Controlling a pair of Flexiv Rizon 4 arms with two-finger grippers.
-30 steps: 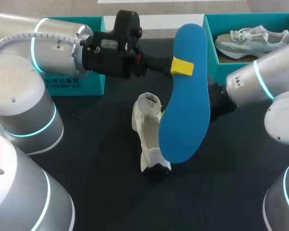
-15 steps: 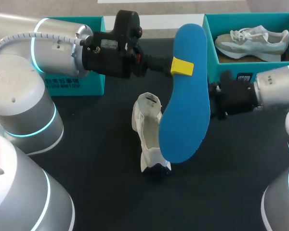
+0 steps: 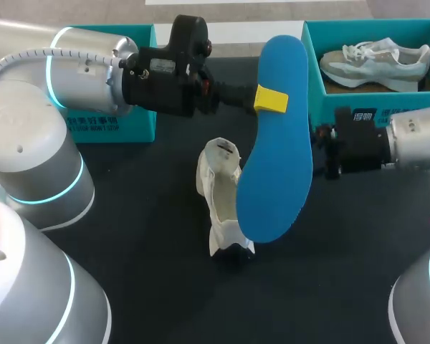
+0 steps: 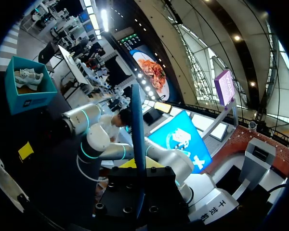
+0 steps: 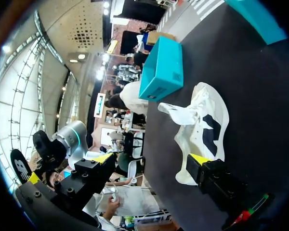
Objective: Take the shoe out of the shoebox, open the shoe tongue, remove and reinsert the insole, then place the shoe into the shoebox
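Observation:
My left gripper is shut on the rim of a blue insole and holds it up over the table's middle. In the left wrist view the insole stands edge-on between the shut fingers of that gripper. A white shoe lies on the black table, partly under the insole. My right gripper is just right of the insole, at its edge. In the right wrist view this gripper is wide open and holds nothing, and the white shoe lies ahead of it.
A teal shoebox at the back right holds a grey shoe. A second teal box stands at the back left behind my left arm. Bare black table lies in front of the shoe.
My right arm has swung so its wrist lies level, and its gripper body has come out from behind the insole to the right. The left arm, insole and shoe have not moved.

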